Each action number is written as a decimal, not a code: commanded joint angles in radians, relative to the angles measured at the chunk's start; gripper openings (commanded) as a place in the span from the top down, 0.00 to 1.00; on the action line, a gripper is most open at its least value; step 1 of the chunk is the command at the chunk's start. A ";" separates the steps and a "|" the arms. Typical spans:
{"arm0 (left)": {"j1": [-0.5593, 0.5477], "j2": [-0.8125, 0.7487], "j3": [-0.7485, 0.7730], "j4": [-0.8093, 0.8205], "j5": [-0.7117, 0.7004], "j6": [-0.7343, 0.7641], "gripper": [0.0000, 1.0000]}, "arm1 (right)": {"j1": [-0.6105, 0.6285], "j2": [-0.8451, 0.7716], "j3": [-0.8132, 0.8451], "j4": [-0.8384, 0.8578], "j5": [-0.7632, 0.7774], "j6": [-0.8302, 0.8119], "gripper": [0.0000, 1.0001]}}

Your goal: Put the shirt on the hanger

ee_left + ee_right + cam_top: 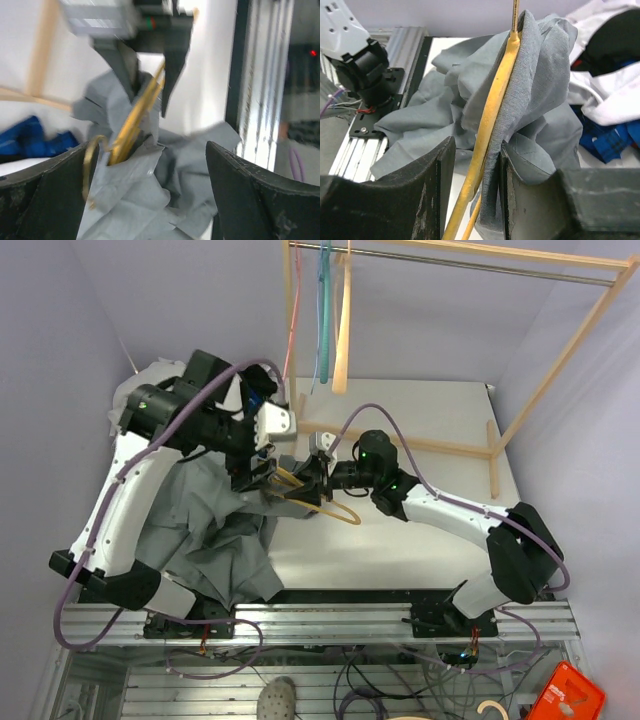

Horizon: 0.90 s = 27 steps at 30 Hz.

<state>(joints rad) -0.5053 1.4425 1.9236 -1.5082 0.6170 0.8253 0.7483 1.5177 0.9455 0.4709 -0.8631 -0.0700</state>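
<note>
The grey shirt [215, 530] lies crumpled on the left of the table, with one part drawn up over the yellow hanger [335, 515]. In the right wrist view the hanger [495, 95] runs between my right gripper [477, 145] jaws, and a fold of the shirt [540, 75] is pressed against one finger. The jaws are narrowed on both. My left gripper [152, 150] stands wide open just before the shirt [135, 200], holding nothing. From there I see the right gripper [150, 85] pinching the hanger [135, 120]. Both grippers [262, 478] [310, 480] meet at mid-table.
A wooden rack [440, 447] stands at the back, with pink, teal and cream hangers [330, 310] on its rail. White and blue garments [140, 390] are piled at the back left, also visible as a white garment [615, 95] and a blue one [30, 135].
</note>
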 commanded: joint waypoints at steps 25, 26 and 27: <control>0.528 -0.046 -0.218 0.035 0.070 0.254 0.02 | -0.038 -0.349 -0.341 0.106 0.028 -0.172 1.00; 0.572 0.008 -0.158 0.008 0.127 0.244 0.02 | -0.037 -0.367 -0.342 0.067 0.030 -0.193 1.00; 0.592 0.047 -0.124 0.003 0.154 0.224 0.02 | -0.037 -0.381 -0.340 0.033 0.025 -0.208 1.00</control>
<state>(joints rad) -0.0639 1.3514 1.6432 -1.3766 0.4889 0.9520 0.7147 1.2034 0.5968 0.5400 -0.8101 -0.1970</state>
